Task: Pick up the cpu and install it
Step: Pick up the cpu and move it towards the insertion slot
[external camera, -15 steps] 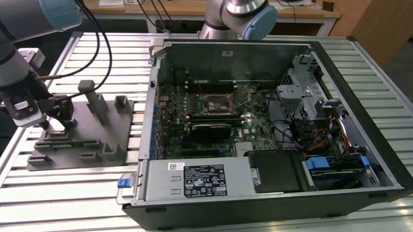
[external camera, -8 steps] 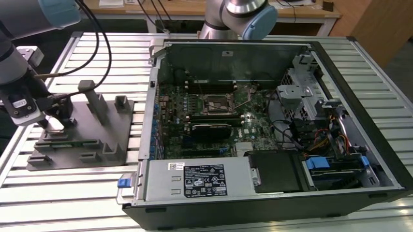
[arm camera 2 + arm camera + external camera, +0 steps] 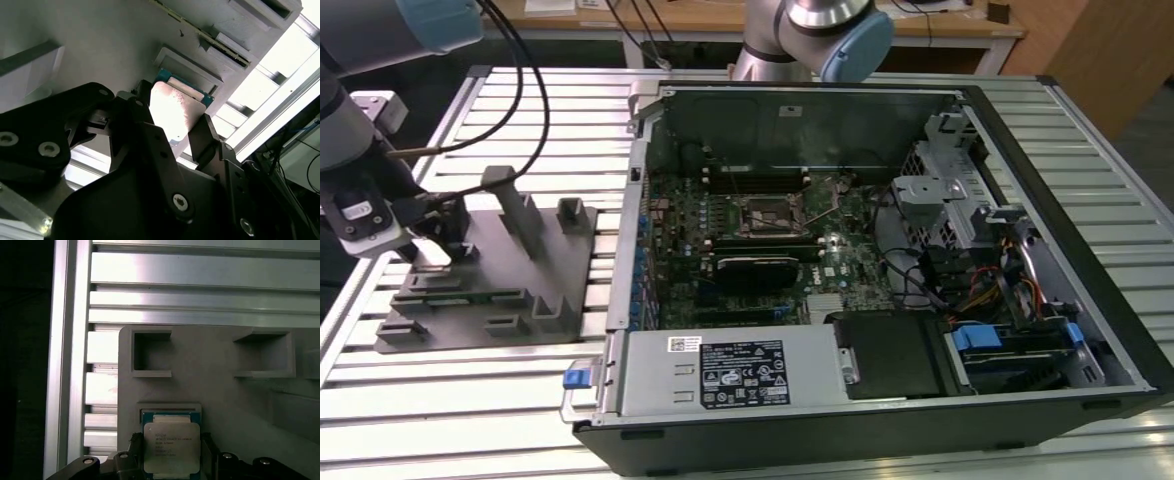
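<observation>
The cpu (image 3: pixel 171 442), a small square chip with a silvery top and a green rim, sits at a shallow square recess of the grey tray (image 3: pixel 225 355). My gripper (image 3: pixel 171 455) straddles it, with a black finger pressed close against each side of the chip. The second wrist view shows the cpu (image 3: pixel 176 105) bright between the gripper's (image 3: pixel 170 127) dark fingers (image 3: pixel 202 135). In the exterior view the gripper (image 3: pixel 434 238) hangs low over the tray's (image 3: pixel 480 290) end at the exterior view's left. The black socket frame (image 3: pixel 767 212) with its raised lever lies on the motherboard inside the open case.
Upright posts (image 3: pixel 520 215) rise from the tray close beside the gripper. The open computer case (image 3: pixel 881 270) fills the exterior view's right, with drive cages, cables and a power supply (image 3: pixel 720 375). Everything rests on a slatted aluminium table (image 3: pixel 480 400). A second arm's base (image 3: pixel 807 35) stands behind the case.
</observation>
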Robot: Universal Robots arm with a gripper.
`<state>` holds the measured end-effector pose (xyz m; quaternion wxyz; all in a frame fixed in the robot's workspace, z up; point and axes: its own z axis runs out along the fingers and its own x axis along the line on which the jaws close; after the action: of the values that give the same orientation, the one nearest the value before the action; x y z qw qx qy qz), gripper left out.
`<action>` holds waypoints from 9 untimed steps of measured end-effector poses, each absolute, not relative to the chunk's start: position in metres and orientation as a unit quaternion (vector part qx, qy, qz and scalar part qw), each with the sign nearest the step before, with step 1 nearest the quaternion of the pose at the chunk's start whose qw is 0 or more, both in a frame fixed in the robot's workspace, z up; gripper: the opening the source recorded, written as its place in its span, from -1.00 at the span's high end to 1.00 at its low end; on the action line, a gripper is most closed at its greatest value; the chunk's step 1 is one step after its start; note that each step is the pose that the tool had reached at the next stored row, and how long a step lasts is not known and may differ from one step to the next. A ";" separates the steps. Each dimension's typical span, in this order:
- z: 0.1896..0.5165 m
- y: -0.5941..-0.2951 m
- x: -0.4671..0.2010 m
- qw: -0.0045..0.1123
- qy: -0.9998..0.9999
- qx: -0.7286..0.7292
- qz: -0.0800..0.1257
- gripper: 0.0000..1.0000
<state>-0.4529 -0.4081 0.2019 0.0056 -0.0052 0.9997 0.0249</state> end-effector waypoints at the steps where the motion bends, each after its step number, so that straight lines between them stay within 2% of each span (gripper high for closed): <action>1: 0.203 -0.408 -0.453 0.005 1.000 -0.005 0.025 -0.08; 9: 0.211 -0.408 -0.453 0.006 1.000 -0.005 0.025 -0.08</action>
<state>-0.4529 -0.4081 0.2109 0.0055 -0.0052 0.9997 0.0252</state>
